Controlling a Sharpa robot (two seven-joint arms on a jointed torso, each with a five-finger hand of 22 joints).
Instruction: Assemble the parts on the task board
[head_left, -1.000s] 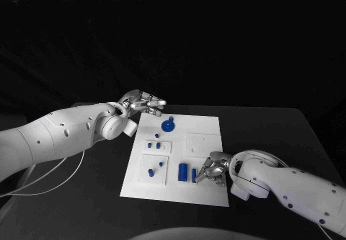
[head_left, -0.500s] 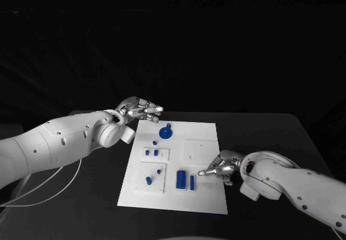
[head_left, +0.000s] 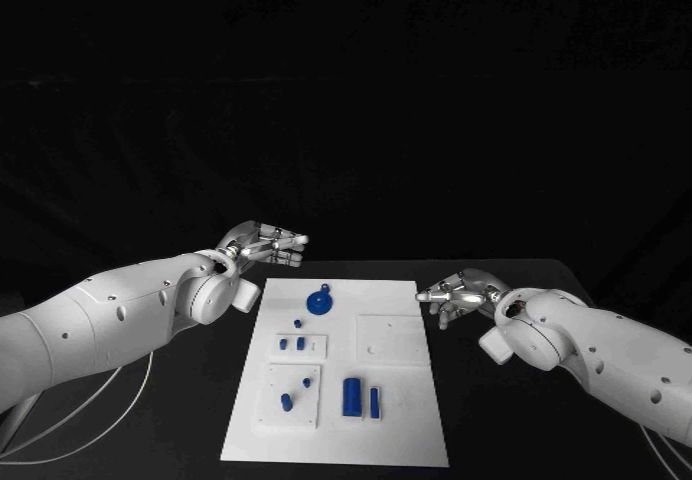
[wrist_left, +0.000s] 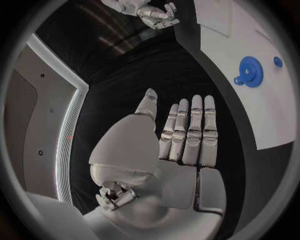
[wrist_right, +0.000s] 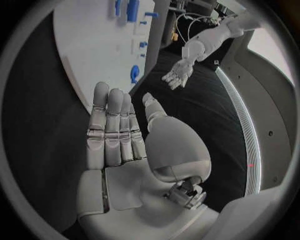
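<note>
Both hands, left hand (head_left: 268, 245) and right hand (head_left: 459, 293), hover empty-fingered, flanking the task board (head_left: 405, 400) on the black table (head_left: 519, 440).

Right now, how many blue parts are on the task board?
8: a gear at the far end, a small peg, two pegs, two pieces near-left, a block, a bar. Tiny ones may be missed.

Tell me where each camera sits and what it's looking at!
Head view: on the robot's head, looking down at the task board; both arms show, left hand and right hand.
Left wrist view: behind the left hand, fingers straight, board edge beyond.
Right wrist view: behind the right hand, facing the board.
Shared: all three show the blue gear.
</note>
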